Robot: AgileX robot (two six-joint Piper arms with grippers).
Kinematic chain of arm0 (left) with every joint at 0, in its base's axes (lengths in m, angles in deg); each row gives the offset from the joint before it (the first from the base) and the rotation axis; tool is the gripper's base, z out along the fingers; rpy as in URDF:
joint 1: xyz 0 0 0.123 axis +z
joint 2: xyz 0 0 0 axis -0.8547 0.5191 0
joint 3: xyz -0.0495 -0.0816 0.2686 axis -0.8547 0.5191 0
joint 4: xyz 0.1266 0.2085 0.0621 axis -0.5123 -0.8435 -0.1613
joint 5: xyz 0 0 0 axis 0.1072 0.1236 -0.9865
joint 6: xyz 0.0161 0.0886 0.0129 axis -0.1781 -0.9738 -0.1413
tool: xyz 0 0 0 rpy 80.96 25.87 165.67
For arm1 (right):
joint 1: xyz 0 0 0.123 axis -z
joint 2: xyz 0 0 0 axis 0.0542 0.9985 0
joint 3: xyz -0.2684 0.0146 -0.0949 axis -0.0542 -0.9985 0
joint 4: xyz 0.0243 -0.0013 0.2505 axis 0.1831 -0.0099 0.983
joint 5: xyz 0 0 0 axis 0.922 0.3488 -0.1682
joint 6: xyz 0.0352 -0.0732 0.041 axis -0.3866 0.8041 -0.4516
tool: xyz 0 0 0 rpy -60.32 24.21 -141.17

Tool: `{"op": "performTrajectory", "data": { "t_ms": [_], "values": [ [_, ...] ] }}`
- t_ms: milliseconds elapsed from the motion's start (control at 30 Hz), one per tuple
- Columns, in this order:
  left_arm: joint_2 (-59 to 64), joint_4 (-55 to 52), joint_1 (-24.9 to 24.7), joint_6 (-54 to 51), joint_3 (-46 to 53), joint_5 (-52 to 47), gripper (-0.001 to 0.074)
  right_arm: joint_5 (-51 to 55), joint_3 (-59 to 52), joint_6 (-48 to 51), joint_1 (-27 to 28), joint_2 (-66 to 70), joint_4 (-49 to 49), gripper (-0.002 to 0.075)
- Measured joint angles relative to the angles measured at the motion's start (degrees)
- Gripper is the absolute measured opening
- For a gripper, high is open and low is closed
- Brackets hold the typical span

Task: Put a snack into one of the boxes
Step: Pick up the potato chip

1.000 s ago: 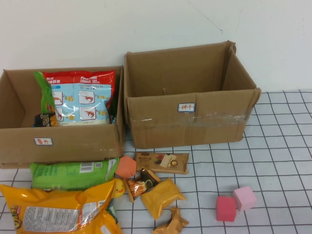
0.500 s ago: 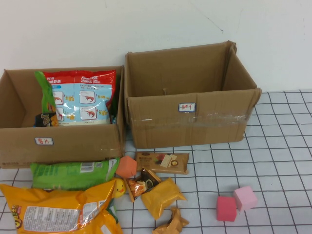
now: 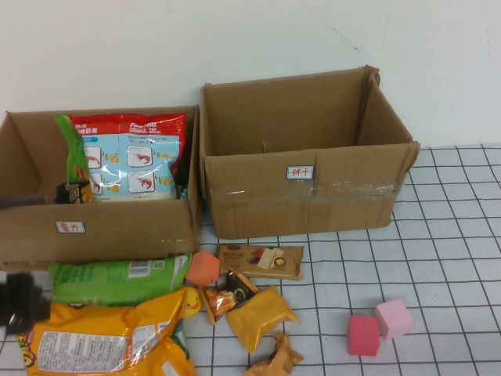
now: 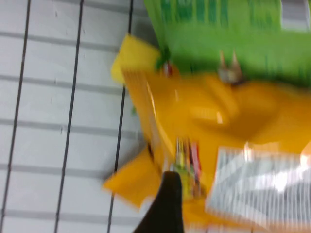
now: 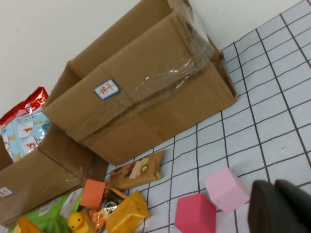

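**Left gripper at the yellow snack bag, boxes behind**

Nearest, the large yellow snack bag (image 3: 102, 345) lies at the table's front left. The blurred left gripper (image 3: 19, 301) sits at its left edge; its fingers are spread. The right gripper (image 5: 282, 208), closed and empty, hovers near the pink cubes (image 3: 380, 325). Beyond lie a green bag (image 3: 117, 278), then the left box (image 3: 94, 227) holding a red packet (image 3: 133, 160), and the right box (image 3: 305, 188).
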Motion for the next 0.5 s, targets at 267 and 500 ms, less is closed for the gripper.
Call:
{"op": "performTrajectory", "data": {
  "t_ms": [267,500],
  "values": [
    [9.07,0.67,0.0,5.31,-0.03,8.42,0.0651,1.08,0.0,0.21,0.0,0.0,0.0,-0.0001],
    [15.8,0.79,0.0,8.63,-0.03,14.85,0.0651,1.7,0.0,0.33,0.0,0.0,0.0,-0.0001]
  ]
}}
